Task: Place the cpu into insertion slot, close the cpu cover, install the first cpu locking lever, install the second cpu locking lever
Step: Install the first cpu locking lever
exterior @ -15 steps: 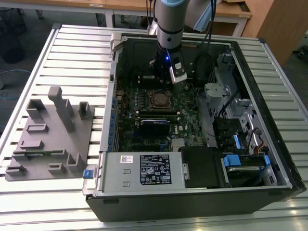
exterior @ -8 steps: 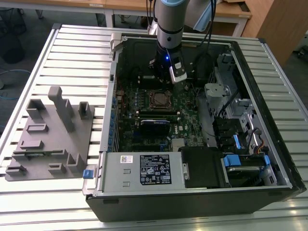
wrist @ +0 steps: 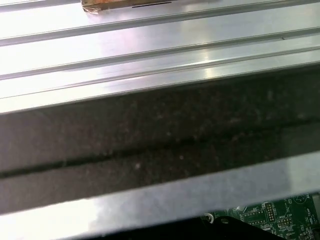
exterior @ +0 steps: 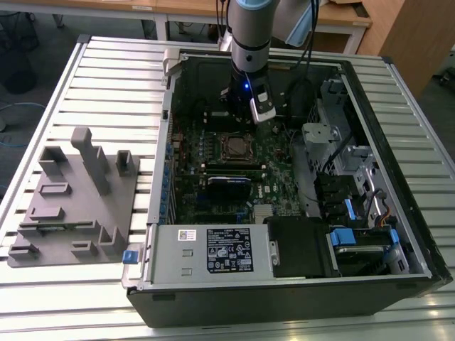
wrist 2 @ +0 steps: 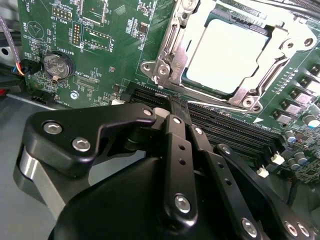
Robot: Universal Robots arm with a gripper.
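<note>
second wrist view | we see the cpu [wrist 2: 227, 57] seated upper right, the cpu cover [wrist 2: 170, 65] down to hold it | gripper [wrist 2: 178, 106] closed on nothing beside the cover's corner, probably to push with a narrow tip

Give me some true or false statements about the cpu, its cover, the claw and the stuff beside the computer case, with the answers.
1. The cpu lies in the insertion slot. True.
2. The cpu cover stands upright and open. False: it lies flat, framing the cpu.
3. The claw holds the cpu. False: the claw hangs beside the slot, apart from the cpu.
4. A grey fixture tray lies on the table, to the exterior view's left of the computer case. True.
</note>
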